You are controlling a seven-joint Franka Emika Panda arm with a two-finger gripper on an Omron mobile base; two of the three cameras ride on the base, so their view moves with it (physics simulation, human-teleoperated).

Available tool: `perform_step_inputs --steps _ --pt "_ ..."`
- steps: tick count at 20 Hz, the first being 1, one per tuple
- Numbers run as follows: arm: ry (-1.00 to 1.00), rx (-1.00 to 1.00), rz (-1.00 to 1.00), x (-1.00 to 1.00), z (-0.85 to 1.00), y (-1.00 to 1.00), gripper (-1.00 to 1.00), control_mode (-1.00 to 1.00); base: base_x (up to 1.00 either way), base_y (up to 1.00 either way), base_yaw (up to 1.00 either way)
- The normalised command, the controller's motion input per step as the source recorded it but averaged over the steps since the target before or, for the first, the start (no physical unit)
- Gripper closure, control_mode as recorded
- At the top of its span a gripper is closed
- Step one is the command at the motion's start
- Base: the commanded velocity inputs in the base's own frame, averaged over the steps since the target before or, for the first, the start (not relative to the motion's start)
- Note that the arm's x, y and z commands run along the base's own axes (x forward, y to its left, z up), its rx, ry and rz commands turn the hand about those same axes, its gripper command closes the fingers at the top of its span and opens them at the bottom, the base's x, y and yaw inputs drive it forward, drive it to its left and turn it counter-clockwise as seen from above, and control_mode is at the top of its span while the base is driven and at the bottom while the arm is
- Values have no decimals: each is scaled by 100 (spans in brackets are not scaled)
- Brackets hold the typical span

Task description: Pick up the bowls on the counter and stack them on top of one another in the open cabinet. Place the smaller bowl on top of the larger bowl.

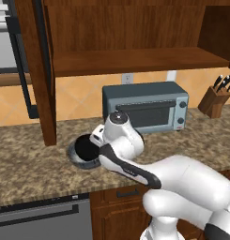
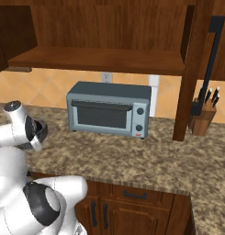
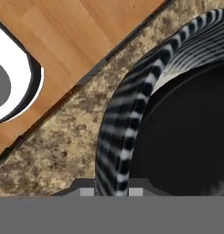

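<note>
Hand view cuts off my end effector [image 3: 111,192] at the bottom edge, fingers nipped on the grey bowl's [image 3: 127,132] rim, black inside, on the worktop [image 3: 58,146], half-hidden behind my wrist.

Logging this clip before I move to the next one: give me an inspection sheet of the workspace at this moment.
Surface: speckled granite counter, bare apart from the items below.
Job's things: one grey bowl, black inside, on the counter; open cabinet shelf holds nothing.
Clutter: toaster oven behind the bowl; knife block at the counter's far right.
Hand: hand down at the bowl, fingers astride the grey bowl's rim, closed on it.
Cables: nothing seen.
Surroundings: tiled backsplash with wall outlet; lower cabinets below; wooden floor in the hand view.
</note>
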Motion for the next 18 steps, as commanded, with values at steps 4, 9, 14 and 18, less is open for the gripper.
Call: perform_step_inputs --steps 4,9,14,18 --pt "-45 14 -24 -90 100 -72 100 -100 0 0 0" --pt "-40 21 -27 -69 100 -74 100 -100 0 0 0" --pt "-31 26 -29 -55 100 -66 100 -100 0 0 0" --pt "-27 30 -26 -35 100 -65 100 -100 0 0 0"
